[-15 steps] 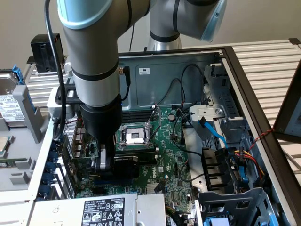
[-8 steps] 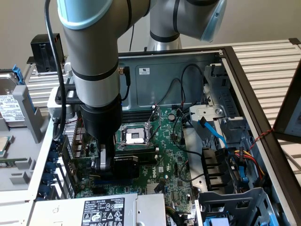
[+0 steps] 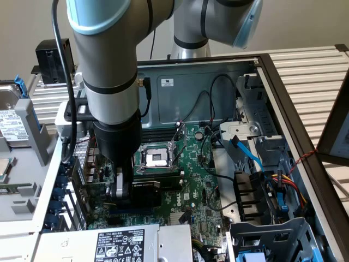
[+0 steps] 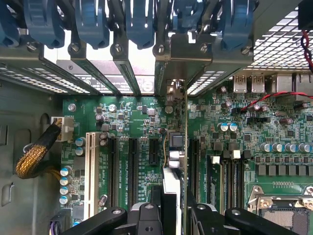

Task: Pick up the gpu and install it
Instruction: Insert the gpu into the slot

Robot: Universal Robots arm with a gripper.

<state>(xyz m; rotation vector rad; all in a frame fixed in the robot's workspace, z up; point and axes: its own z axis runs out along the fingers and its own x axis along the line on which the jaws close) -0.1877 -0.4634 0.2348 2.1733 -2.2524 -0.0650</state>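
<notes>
Pincer [image 4: 174, 208] clamps gpu [image 4: 175, 154] edgewise, apparently between motherboard slots [image 4: 133, 164].

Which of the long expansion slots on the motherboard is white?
The slot nearest the yellow braided cable, farthest from the gpu held in the gripper; the other long slots are black.

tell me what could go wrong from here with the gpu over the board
1. The claw holds the gpu edge-on among closely spaced black slots. A small sideways offset could press its edge onto the board beside the slot.
2. Its metal bracket sits close against the rear chassis frame under the blue clips. It might catch there and leave the card tilted.
</notes>
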